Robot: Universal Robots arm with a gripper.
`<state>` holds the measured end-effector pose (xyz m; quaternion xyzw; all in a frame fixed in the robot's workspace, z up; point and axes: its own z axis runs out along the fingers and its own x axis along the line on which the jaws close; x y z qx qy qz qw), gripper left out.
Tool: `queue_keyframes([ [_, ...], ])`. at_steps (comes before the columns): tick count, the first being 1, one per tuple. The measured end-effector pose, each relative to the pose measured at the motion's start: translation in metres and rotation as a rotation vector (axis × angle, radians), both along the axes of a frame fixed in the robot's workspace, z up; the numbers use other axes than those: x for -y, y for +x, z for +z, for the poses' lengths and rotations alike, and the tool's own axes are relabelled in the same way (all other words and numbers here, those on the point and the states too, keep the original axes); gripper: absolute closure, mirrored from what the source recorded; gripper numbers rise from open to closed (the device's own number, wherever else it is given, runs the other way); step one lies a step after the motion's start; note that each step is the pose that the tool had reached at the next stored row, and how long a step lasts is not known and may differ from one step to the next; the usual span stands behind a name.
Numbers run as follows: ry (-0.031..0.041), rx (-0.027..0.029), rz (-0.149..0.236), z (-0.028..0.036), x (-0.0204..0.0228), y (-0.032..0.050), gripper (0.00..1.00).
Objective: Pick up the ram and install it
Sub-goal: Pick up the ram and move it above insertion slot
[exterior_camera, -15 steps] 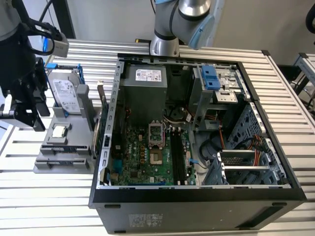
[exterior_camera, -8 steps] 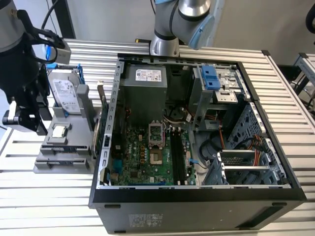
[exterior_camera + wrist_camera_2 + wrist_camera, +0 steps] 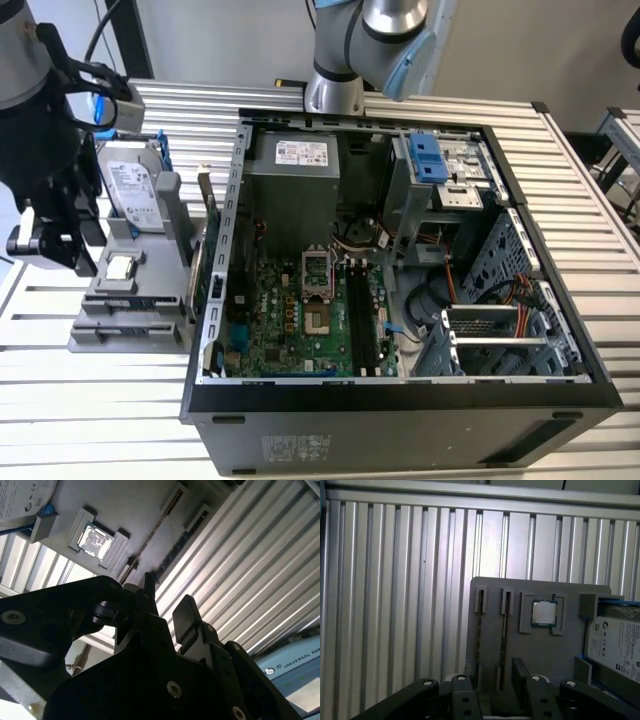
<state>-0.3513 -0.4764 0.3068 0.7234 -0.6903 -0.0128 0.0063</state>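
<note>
Ribbed metal tabletop [image 3: 580, 150] under everything. On it, across the middle of the exterior view, an open black computer case [image 3: 400, 420], with a green motherboard [image 3: 290, 320] flat inside. Just beside the case, on the exterior view's left, a grey holder [image 3: 150, 320] carrying loose parts.

Raised at the holder's side away from the case, the black pincer [image 3: 60, 245]. In both wrist views, two dark fingers [image 3: 187, 612] parted with clear space between, gripping nothing.

Standing upright at the holder's far end, a silver labelled hard drive [image 3: 130, 185].

In the first wrist view, the ram [image 3: 506, 630], seen edge-on only. A long thin dark strip with a brownish tint, set on edge in a narrow groove of the holder, next to the processor pocket and roughly in line with the gap between the fingers. Broad face, chips and sticker turned out of sight. A similar strip in the neighbouring groove.

Smallest, a square silver processor [image 3: 544, 613], flat in its pocket between the grooves and the hard drive.
</note>
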Motion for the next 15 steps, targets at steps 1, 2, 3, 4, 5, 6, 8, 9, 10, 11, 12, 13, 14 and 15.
queue_keyframes([
  [1, -0.0001, -0.0001, 0.0, -0.0007, 0.0, 0.0, 0.0],
  [2, -0.0002, -0.0003, 0.0, -0.0015, 0.0, 0.0, 0.0],
  [3, -0.0002, -0.0002, 0.0, -0.0028, 0.0, 0.0, 0.0],
  [4, -0.0002, -0.0003, 0.0, -0.004, 0.0, 0.0, 0.0],
  [5, -0.0003, -0.0003, 0.0, -0.0053, 0.0, 0.0, 0.0],
  [6, -0.0004, -0.0005, 0.0, -0.0111, 0.0, 0.0, 0.0],
  [8, -0.0003, -0.0004, 0.0, -0.0117, 0.0, 0.0, 0.0],
  [9, -0.0003, -0.0003, 0.0, -0.0119, 0.0, 0.0, 0.0],
  [10, -0.0003, -0.0003, 0.0, -0.0121, 0.0, 0.0, 0.0],
  [11, -0.0003, -0.0003, 0.0, -0.0124, 0.0, 0.0, 0.0],
  [12, -0.0002, -0.0003, 0.0, -0.0125, 0.0, 0.0, 0.0],
  [13, -0.0004, -0.0005, 0.0, -0.0125, 0.0, 0.0, 0.0],
  [14, -0.0003, -0.0004, 0.0, -0.0127, 0.0, 0.0, 0.0],
  [15, -0.0002, -0.0003, 0.0, -0.013, 0.0, 0.0, 0.0],
])
